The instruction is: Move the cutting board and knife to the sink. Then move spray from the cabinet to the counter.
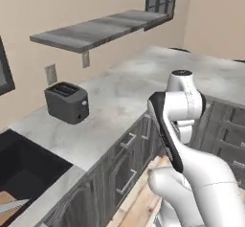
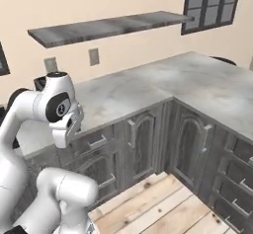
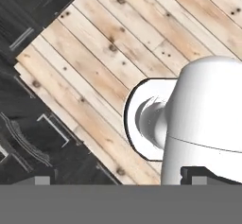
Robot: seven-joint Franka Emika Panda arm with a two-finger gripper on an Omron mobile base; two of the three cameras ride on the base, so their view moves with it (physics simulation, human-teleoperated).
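Note:
The dark sink (image 1: 28,168) lies at the lower left of the left base view. In its near corner shows a tan corner of the cutting board (image 1: 5,198), with the grey blade of the knife (image 1: 13,206) lying on it; the handle is cut off by the frame edge. My gripper (image 3: 118,179) is open with nothing between its fingertips (image 3: 42,180), and it points down at the wooden floor (image 3: 118,53) beside the drawer fronts. The arm is folded close to the base (image 1: 182,125). The spray and the cabinet are out of view.
A dark toaster (image 1: 67,102) stands on the grey marble counter (image 1: 124,96) by the wall. An open wall shelf (image 1: 95,29) hangs above it. The counter turns a corner to the right (image 2: 207,85), over grey cabinet doors (image 2: 143,144) and drawers (image 2: 237,178).

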